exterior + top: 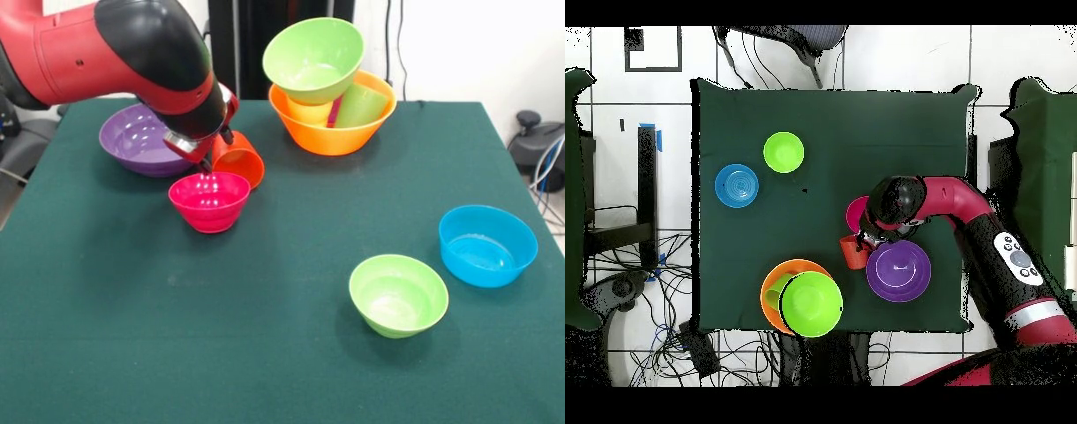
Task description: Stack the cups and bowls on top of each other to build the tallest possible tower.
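The orange-red plastic tumbler (238,160) hangs tilted, pinched at its rim by the gripper (212,152), just above and behind the small pink-red glossy bowl (210,200). Beyond them sits the wide purple bowl (139,140); farther right, the tower (325,88) on the green table (265,353)

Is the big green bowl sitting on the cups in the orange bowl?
Touching. In the front view the big green bowl rests tilted on the yellow cup and green cup inside the orange bowl, no gap visible.
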### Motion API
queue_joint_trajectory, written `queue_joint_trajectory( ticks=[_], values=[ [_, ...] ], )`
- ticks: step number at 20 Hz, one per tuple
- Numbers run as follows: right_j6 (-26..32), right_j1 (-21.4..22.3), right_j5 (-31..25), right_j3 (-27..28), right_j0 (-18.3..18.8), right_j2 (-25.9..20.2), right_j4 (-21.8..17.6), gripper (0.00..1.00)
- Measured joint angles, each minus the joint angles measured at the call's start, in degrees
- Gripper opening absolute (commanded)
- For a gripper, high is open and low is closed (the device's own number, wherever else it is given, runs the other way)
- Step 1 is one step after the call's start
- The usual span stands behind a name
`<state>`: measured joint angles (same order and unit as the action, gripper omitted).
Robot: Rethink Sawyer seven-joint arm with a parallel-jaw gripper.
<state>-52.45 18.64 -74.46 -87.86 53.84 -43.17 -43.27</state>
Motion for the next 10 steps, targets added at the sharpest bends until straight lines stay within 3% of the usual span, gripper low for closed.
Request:
queue_joint_trajectory(
  ticks=[10],
  values=[
    [0.0, 1.84, 0.0, -0.01, -0.01, 0.0, -0.32, 1.0]
  ],
)
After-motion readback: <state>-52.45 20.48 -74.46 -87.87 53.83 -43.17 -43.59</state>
